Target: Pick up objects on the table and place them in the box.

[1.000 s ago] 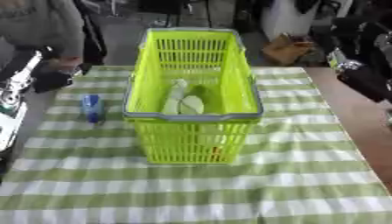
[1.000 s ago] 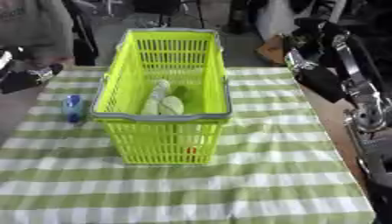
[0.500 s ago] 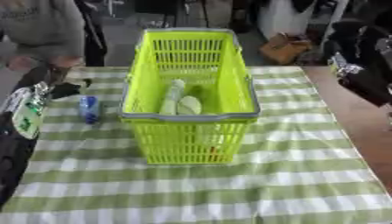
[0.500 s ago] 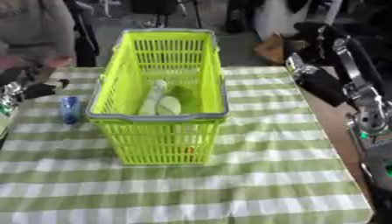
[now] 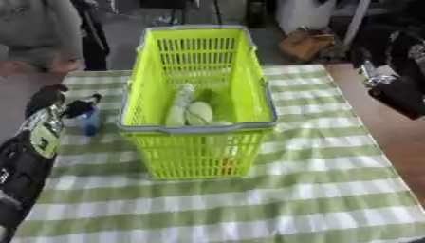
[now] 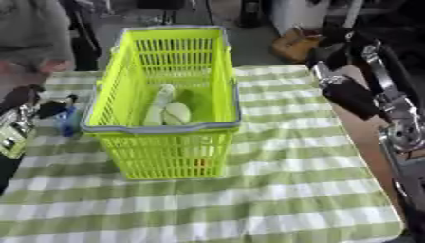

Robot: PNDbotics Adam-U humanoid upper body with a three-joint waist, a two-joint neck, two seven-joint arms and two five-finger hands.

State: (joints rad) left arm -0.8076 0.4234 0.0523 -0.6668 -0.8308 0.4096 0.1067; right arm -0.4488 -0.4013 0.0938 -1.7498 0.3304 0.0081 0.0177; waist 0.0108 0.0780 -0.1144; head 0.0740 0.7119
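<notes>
A lime green mesh basket (image 5: 199, 128) stands in the middle of the checked tablecloth. Inside it lie pale green and white objects (image 5: 189, 111), and something orange shows low behind the front mesh. A small blue bottle (image 5: 89, 122) stands upright on the cloth just left of the basket. My left hand (image 5: 56, 105) comes in from the left, and its dark fingers (image 5: 81, 105) are spread at the top of the bottle without curling round it. My right arm (image 6: 348, 92) is raised at the table's right side. Its hand I can't make out.
The green and white checked cloth (image 5: 249, 204) covers the table; the cloth's right edge runs beside bare brown tabletop. A brown bag (image 5: 303, 42) sits on the floor beyond the far edge. The basket's grey rim stands well above the bottle.
My left hand has moved right, from the table's left edge up to the blue bottle. The right arm has hardly moved, and the basket has stayed put.
</notes>
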